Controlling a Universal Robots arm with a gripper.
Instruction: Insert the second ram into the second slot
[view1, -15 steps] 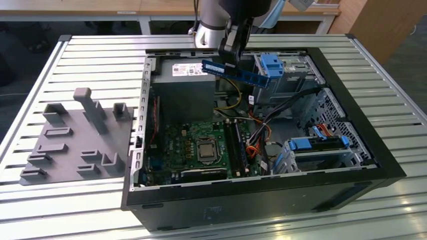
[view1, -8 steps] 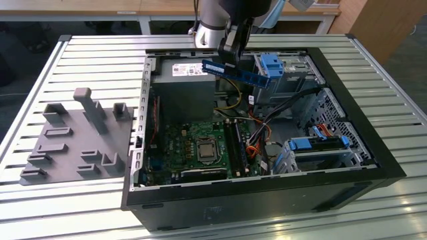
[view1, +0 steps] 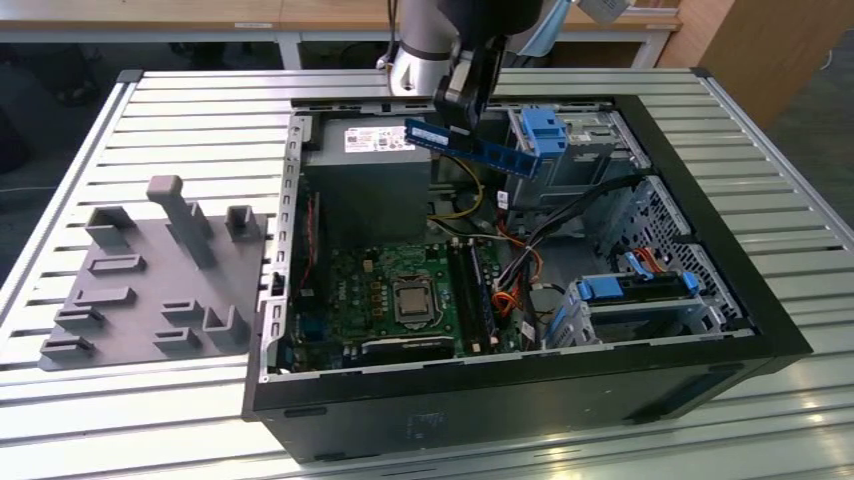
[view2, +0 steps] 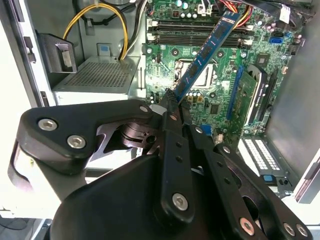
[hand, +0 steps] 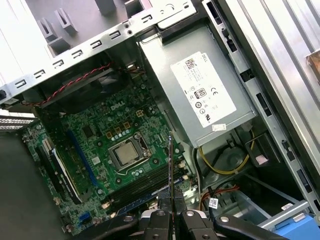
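Your claw (view1: 458, 118) is clamped shut near the middle of the second ram (view1: 478, 147). Its jaws press the board's two flat faces, so the long contact edge stays bare for a socket. You hold the stick in the air over the far part of the open case (view1: 534, 372), above the gap between the power supply (view1: 363, 190) and the drive bay. It sits just beside a blue drive-bay clip (view1: 542, 132) on the exterior view's right and touches nothing. One end dips toward the exterior view's right, so I judge it is being carried rather than lined up.

In the second wrist view the second ram (view2: 202, 57) runs out from the claw (view2: 169, 106) across the motherboard (view2: 210, 95), pointing toward the memory slots (view2: 200, 33). In the exterior view those memory slots (view1: 475, 292) lie well apart from the stick, nearer in the scene and just right of the processor socket (view1: 411, 297).

In the first wrist view a blue strip along the slot bank may be a stick already seated, but I cannot tell which slot is free. The case lies on its side on the slatted bench (view1: 200, 110), so the slots face up toward you.
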